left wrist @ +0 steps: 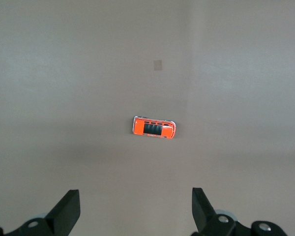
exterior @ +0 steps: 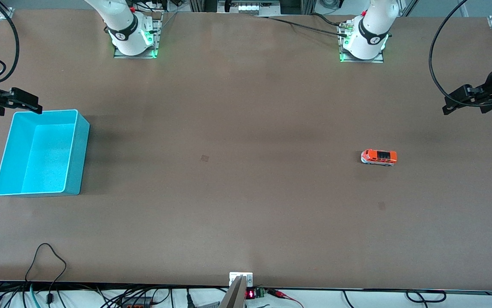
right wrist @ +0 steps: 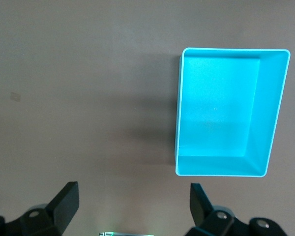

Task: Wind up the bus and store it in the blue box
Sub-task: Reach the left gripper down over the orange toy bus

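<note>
The bus is a small orange toy van with dark roof windows, standing on the brown table toward the left arm's end. It also shows in the left wrist view. The blue box is an empty cyan bin at the right arm's end, and it shows in the right wrist view too. My left gripper hangs open and empty over the table's edge at the left arm's end, apart from the bus. My right gripper is open and empty, over the box's rim on the bases' side.
The two arm bases stand along the table's edge farthest from the front camera. Cables and a small display lie along the nearest edge. Small dark marks are on the tabletop.
</note>
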You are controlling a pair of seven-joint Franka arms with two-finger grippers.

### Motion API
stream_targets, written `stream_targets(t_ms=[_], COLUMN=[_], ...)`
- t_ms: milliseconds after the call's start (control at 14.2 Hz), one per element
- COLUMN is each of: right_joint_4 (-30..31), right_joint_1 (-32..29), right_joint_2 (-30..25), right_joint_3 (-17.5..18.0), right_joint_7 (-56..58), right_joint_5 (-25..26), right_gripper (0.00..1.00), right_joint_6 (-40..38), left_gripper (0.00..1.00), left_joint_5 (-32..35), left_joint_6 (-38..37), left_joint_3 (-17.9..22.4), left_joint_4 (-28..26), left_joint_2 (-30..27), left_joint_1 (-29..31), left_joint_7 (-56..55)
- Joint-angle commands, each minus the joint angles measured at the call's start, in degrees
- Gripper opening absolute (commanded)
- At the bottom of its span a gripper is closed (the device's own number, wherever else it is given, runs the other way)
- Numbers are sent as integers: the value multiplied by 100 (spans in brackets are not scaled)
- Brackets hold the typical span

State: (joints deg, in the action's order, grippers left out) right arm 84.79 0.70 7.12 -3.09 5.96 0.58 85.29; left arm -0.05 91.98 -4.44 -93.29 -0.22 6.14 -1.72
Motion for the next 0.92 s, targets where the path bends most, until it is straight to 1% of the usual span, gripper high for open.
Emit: stream_targets(t_ms=[0, 212, 353, 495, 636, 848], right_joint_4=[-94, -94, -94, -94, -94, -94], right_joint_1=[-53, -53, -53, -53, -53, -53], right_joint_2=[26, 26, 26, 26, 26, 26], right_joint_3=[28, 28, 28, 28, 28, 28], right_joint_7=[-16, -7, -16, -16, -7, -7], right_joint_5=[-58, -58, -58, -58, -58, -58], right_gripper=[100, 100, 100, 100, 100, 100], right_joint_6=[-92, -92, -92, -83, -92, -92], left_gripper=[100, 100, 100, 100, 100, 100], left_joint_5=[84, 84, 76, 49, 49, 49], left_joint_6=[-22, -22, 39, 406, 610, 917], left_joint_3=[-40, -40, -48, -49, -171, -277], left_joint_4=[-128, -181, -478, -899, -1121, -1157], left_joint_2=[-153, -84, -13, 57, 311, 680], left_joint_1=[71, 63, 19, -16, -25, -25], left_joint_7=[137, 145, 154, 163, 233, 627])
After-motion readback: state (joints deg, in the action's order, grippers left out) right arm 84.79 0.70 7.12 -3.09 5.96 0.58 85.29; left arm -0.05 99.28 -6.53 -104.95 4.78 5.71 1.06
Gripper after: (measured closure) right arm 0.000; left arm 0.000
